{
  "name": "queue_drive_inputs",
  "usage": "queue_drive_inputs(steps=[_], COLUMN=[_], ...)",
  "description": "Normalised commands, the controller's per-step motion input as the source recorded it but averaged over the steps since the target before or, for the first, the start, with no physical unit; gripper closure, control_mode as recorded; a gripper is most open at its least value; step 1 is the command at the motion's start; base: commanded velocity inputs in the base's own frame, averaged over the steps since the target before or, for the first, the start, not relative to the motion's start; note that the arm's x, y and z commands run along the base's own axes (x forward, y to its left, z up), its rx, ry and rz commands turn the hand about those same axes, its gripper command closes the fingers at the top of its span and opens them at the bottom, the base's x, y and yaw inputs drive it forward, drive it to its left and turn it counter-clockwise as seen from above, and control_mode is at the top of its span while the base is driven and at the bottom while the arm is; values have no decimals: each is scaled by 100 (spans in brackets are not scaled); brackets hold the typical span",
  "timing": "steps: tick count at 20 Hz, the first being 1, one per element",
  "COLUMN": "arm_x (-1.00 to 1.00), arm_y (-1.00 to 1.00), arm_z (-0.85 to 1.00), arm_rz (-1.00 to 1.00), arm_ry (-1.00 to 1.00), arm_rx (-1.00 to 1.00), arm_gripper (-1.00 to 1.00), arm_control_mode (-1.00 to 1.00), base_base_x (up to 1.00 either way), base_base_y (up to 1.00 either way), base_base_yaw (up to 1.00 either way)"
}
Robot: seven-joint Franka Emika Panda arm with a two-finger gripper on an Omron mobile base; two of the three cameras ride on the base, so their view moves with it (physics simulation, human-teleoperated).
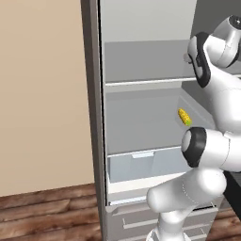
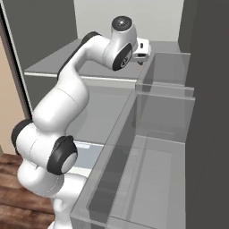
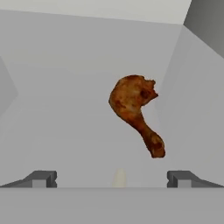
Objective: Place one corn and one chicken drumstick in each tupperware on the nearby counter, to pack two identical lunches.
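While the two-finger gripper (image 3: 112,179) hangs with jaws spread wide and empty, the brown roasted chicken drumstick (image 3: 134,114) lies ahead on the grey fridge shelf (image 3: 65,131). It looks light and stiff but greasy and rounded. Best bet is the plump meaty end, since the thin bone end could slip. One yellow corn cob (image 1: 184,116) sits a shelf lower.

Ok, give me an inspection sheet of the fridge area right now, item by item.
Surface: grey fridge shelf, mostly bare around the drumstick.
Job's things: chicken drumstick lies on the shelf ahead of the claw; corn sits on a lower shelf.
Clutter: a pale object on the shelf, partly seen between the claw's fingers.
Claw: claw open, holding nothing, short of the drumstick.
Cables: nothing seen.
Surroundings: clear door bins, pale drawer, wood floor, beige wall.
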Motion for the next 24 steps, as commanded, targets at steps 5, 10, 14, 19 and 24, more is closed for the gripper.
queue_drive_inputs(steps=[5, 10, 14, 19, 24], arm_x=[25, 27, 27, 22, 20], arm_y=[-15, -12, -12, -12, -8], arm_z=[-1, 0, 0, -4, -11], arm_rz=[0, 0, 1, 2, 3], arm_ry=[0, 0, 0, 0, 0], arm_rx=[0, 0, 0, 0, 0], arm_gripper=[-100, -100, -100, -100, -100], arm_control_mode=[-100, -100, -100, -100, -100], base_base_x=[0, 0, 0, 0, 0], base_base_y=[0, 0, 0, 0, 0], base_base_yaw=[0, 0, 0, 0, 0])
